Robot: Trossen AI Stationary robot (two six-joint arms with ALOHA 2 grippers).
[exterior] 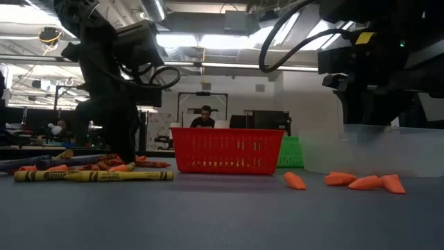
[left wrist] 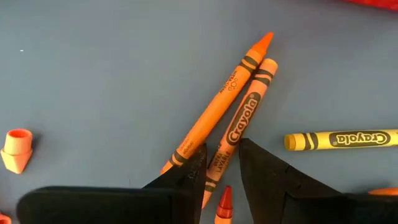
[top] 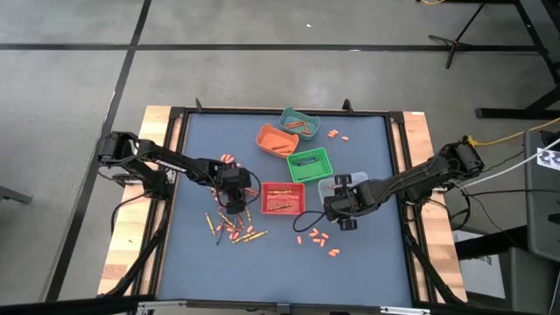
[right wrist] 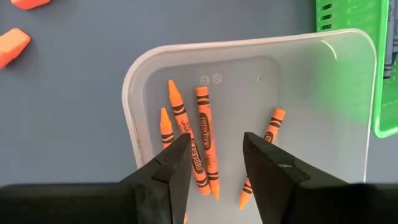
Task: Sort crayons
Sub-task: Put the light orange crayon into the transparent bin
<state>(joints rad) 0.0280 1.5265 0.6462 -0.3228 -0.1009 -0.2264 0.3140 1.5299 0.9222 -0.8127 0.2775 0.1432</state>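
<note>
Many crayons (top: 232,229) lie in a loose pile on the blue counter (top: 367,262), near its front on the left side. We see the left gripper (left wrist: 222,163) low over that pile, its fingers spread a little on both sides of one orange crayon (left wrist: 241,127) that lies flat. The right gripper (right wrist: 216,155) hangs over the clear bin (right wrist: 143,74) with its fingers spread and nothing between them. Some orange crayons lie in that bin. Farther back stand the red bin (top: 283,198), the green bin (top: 310,163), an orange bin (top: 276,139) and a teal bin (top: 299,125).
</note>
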